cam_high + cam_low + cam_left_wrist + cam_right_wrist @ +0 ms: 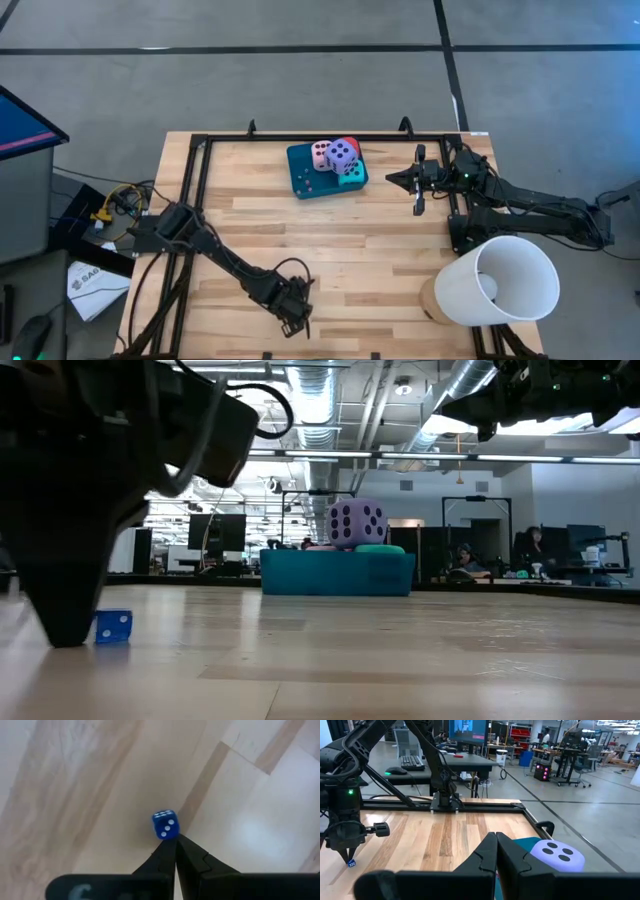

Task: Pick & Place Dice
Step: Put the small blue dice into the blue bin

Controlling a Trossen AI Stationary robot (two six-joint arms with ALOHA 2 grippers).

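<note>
A teal tray point(303, 178) lies at the table's far middle. In it the pink die point(321, 153), red die point(347, 144) and turquoise die point(353, 171) crowd together, and the purple die point(341, 156) point(357, 523) point(557, 855) rests on top of them. My left gripper point(296, 316) point(175, 840) is shut near the table's near edge, pointing down, its tips at the tabletop right beside a small blue die point(164, 824) point(113, 626). My right gripper point(403, 180) point(496, 837) is shut and raised in the air to the right of the tray. My left gripper's shut fingertips point(170, 845) stand at one lower corner of the small blue die point(169, 834), coming from above. Whether they touch it I cannot tell. The die sits flat on the table.
A large white cone-shaped shade point(497, 281) lies over the table's near right corner. Black frame rails point(195, 170) run along the left, far and right sides. Bare wood point(340, 240) lies between the tray and my left gripper. A monitor point(20, 130) stands off the table's left.
</note>
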